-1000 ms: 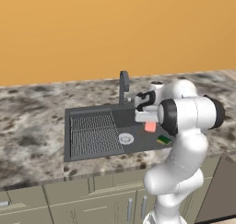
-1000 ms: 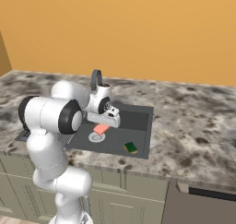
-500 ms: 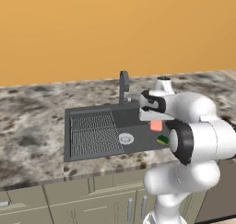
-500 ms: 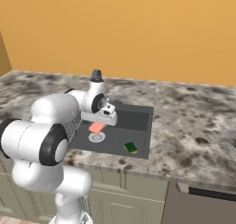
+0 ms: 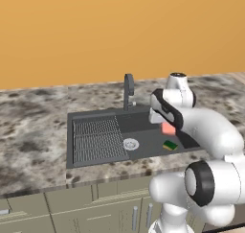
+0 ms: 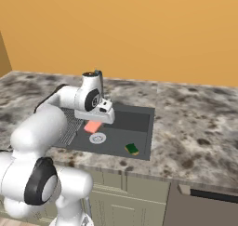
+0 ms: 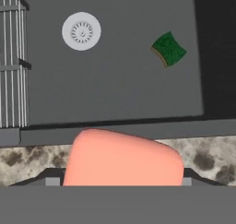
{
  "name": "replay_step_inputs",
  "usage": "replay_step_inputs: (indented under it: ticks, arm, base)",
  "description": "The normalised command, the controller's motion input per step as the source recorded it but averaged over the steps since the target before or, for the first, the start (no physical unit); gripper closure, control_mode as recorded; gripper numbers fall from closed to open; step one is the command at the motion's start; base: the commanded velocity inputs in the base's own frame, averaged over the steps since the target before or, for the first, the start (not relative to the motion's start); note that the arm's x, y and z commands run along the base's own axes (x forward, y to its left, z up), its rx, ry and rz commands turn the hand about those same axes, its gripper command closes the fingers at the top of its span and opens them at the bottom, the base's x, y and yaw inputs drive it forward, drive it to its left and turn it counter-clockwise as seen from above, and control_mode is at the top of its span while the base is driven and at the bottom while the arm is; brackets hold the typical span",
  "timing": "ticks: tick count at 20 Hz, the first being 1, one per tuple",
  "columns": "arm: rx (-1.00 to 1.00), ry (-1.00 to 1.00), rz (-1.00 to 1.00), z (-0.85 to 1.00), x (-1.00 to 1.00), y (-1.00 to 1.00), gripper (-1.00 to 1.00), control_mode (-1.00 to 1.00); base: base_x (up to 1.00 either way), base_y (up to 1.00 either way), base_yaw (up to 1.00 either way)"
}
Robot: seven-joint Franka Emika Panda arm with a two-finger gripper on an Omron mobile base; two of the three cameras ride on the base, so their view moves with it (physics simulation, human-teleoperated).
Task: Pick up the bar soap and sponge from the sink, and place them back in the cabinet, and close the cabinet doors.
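I am holding the flat salmon-pink bar soap (image 7: 123, 157) between my fingers; in the hand view it is sitting low in the centre of the frame, right against the bottom band where my tips are hidden behind it, so I am judging the grip from how close it sits to the camera. In the left base view my gripper (image 5: 161, 118) is hanging in the middle right of the frame with the pink bar showing just under it, above the wide dark grey sink basin (image 5: 95, 117). In the right base view the soap is showing at centre left, just below the hand and above the round silver drain.

The small green-and-yellow sponge block (image 7: 168, 49) is lying on the basin floor, in the upper right of the hand view, well apart from the round silver drain (image 7: 81, 31) in the upper left. The dark faucet (image 5: 128, 89) is standing at the back edge of the sink, near my hand.

I judge that I am in the carrying step for the first item: soap out of the basin, sponge not yet taken. Next I am needing to keep the bar clamped, clear the faucet, and turn toward the tall olive-grey cabinet, which I am not placing from here
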Motion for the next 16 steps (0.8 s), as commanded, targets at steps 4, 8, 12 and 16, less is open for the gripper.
replay_step_inputs:
  ticks: [4, 8, 12, 16]
  arm:
    - [-0.02, -0.04, 0.03, 0.47, -0.53, 0.0, 1.0, -1.0]
    - [-0.02, -0.02, 0.03, 0.43, -0.41, 0.0, 1.0, -1.0]
    - [-0.01, 0.0, 0.05, 0.45, -0.48, 0.0, 1.0, -1.0]
    - [-0.01, 0.0, 0.02, 0.48, -0.45, 0.0, 1.0, -1.0]
  base:
    - [0.0, 0.0, 0.0]
    - [0.0, 0.0, 0.0]
    - [0.0, 0.0, 0.0]
    - [0.0, 0.0, 0.0]
